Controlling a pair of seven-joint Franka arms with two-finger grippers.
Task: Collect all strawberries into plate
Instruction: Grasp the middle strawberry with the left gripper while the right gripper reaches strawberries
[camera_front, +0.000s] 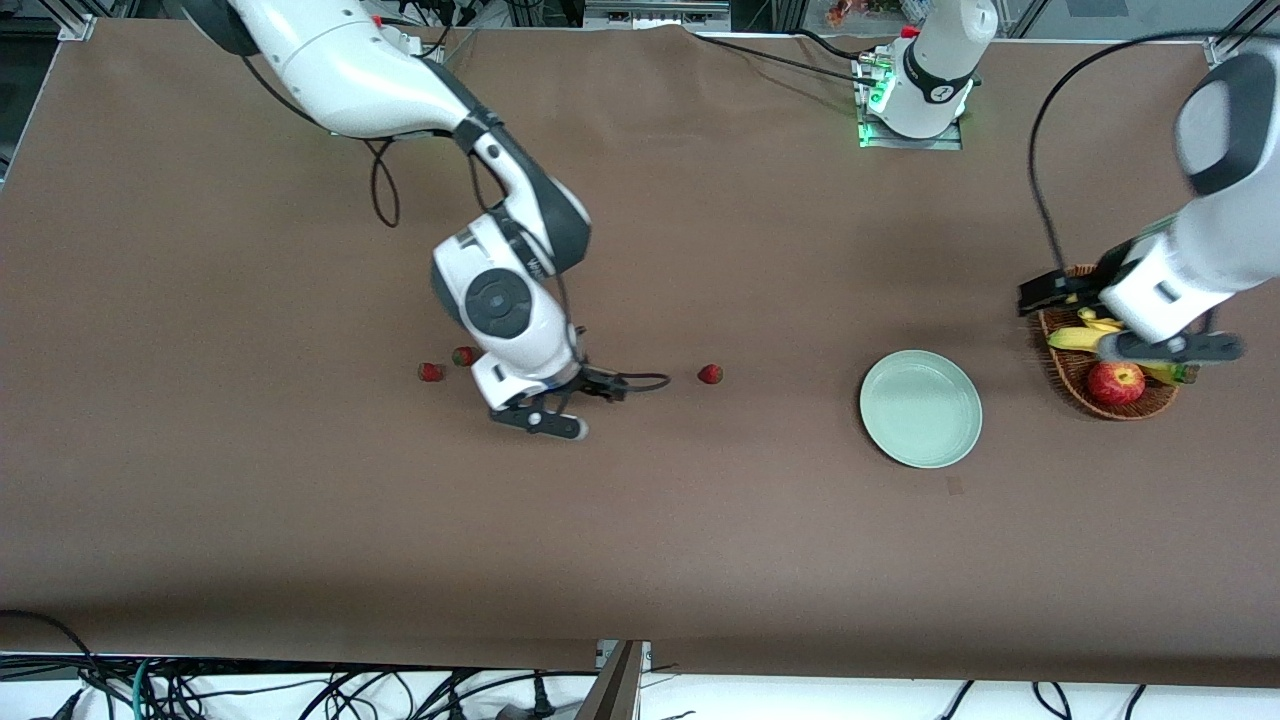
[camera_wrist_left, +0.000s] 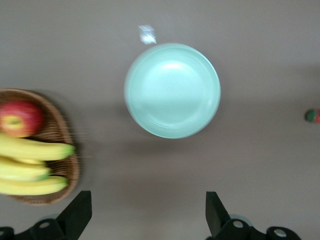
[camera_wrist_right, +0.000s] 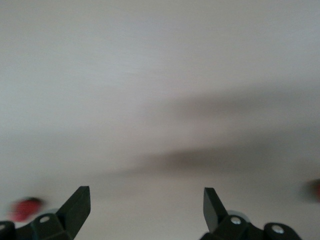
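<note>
Red small strawberries (camera_front: 710, 374) lie mid-counter (camera_front: 700, 560), the round mint-green plate (camera_front: 921, 408) bare; right pincer (camera_front: 555, 405) and left pincer (camera_front: 1170, 345) both gape wide, holding nothing.

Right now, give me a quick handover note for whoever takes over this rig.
Right gripper: open, holding nothing, low over the table between the strawberries.
Left gripper: open, holding nothing, moving above the wicker basket of bananas and an apple.
Strawberries: all three on the table. Two lie close together toward the right arm's end; the third lies between the right gripper and the plate.
Done: nothing, the plate holds no berries.
Left: move all three strawberries into the plate.
</note>
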